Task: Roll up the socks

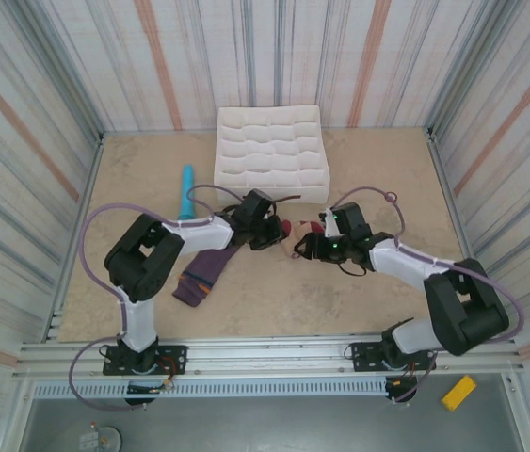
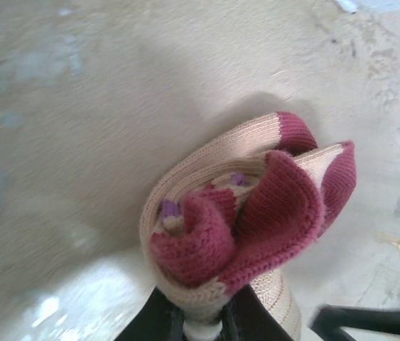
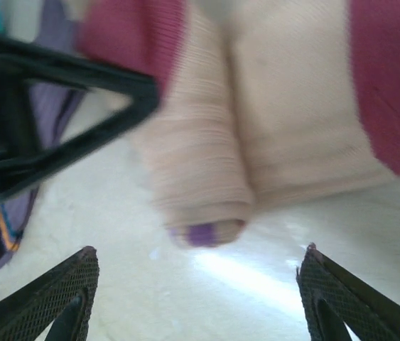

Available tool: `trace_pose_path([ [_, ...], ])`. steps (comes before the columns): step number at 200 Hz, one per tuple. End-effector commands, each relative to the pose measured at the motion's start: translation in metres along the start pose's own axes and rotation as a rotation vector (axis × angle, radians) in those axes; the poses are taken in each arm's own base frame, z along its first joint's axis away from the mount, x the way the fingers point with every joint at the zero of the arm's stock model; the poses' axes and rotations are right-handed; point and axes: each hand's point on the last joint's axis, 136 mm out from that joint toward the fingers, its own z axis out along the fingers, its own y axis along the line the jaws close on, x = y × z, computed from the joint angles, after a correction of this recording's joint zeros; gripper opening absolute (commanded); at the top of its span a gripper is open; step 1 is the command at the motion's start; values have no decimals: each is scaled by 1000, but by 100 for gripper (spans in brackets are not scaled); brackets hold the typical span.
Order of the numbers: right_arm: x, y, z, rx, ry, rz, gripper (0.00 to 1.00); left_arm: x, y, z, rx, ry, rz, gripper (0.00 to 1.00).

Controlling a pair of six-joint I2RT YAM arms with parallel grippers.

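Pinching the half-rolled beige sock (image 2: pixel 242 213) between closed jaws, the left pincer (image 2: pixel 201 323) holds the bundle just off the near edge of the white tray (image 1: pixel 223 141), toward that tray's right corner. From the left wrist, the maroon end curls inward in a spiral. The roll's end therefore faces that camera, and its long axis appears to run out from the left pincer toward the right arm. Whether the bundle rests on the tabletop (image 1: pixel 340 301) or is lifted, I cannot tell.

The right pincer (image 3: pixel 198 298), also on the tray's near side, stands wide open with nothing between its jaws. The sock sits just ahead of it, its beige length running straight away from the fingertips (image 3: pixel 50 295). Both arms are about equally close, but only the right one is free. I judge that its next hold depends on closing across the roll, not along it.

The purple sock (image 1: pixel 203 273) lies flat, well nearer than the tray and off its left corner, closer to the left arm.
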Motion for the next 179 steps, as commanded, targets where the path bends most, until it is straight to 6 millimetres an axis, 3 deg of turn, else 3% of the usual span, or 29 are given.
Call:
trace_pose_path([
  [1, 2, -1, -10, 174, -30, -214, 78, 21, 36, -14, -118, 48, -35, 0],
  [61, 6, 45, 5, 328, -154, -610, 79, 40, 61, -31, -163, 67, -76, 0],
  [125, 15, 55, 41, 358, -153, -690, 75, 47, 68, -39, -165, 65, -87, 0],
  [179, 23, 48, 63, 362, -102, -678, 63, 49, 71, -42, -170, 67, -88, 0],
])
